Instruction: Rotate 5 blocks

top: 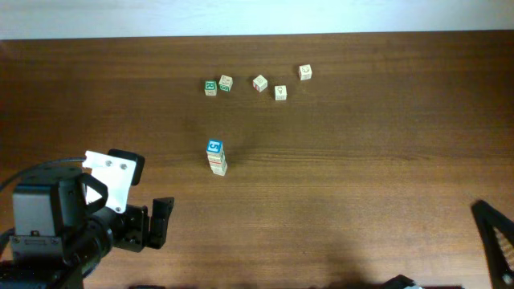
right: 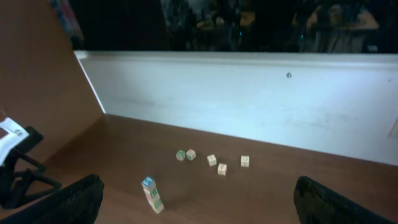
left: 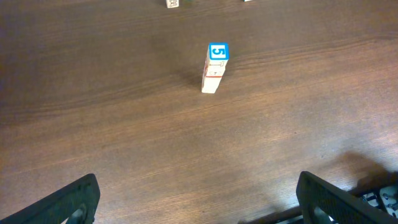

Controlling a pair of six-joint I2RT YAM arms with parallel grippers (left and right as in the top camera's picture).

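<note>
A leaning stack of three small wooden cubes (top: 216, 158) stands mid-table, its top cube blue-faced (left: 218, 51). Five loose cubes lie in a row behind it: a green-printed one (top: 210, 87), a pale one (top: 226, 83), a red-bordered one (top: 259, 83), and two beige ones (top: 280, 93) (top: 305, 72). My left gripper (top: 146, 186) hovers at the front left, open and empty, facing the stack (left: 213, 73) from a distance. My right gripper (right: 199, 208) is open and empty at the front right, with the stack (right: 152, 194) and the row (right: 212, 160) far ahead.
The brown wooden table (top: 361, 177) ends at a white wall (right: 249, 99) along the back. The left arm's body (top: 48, 225) fills the front-left corner. A dark finger of the right gripper (top: 491, 234) shows at the front-right edge.
</note>
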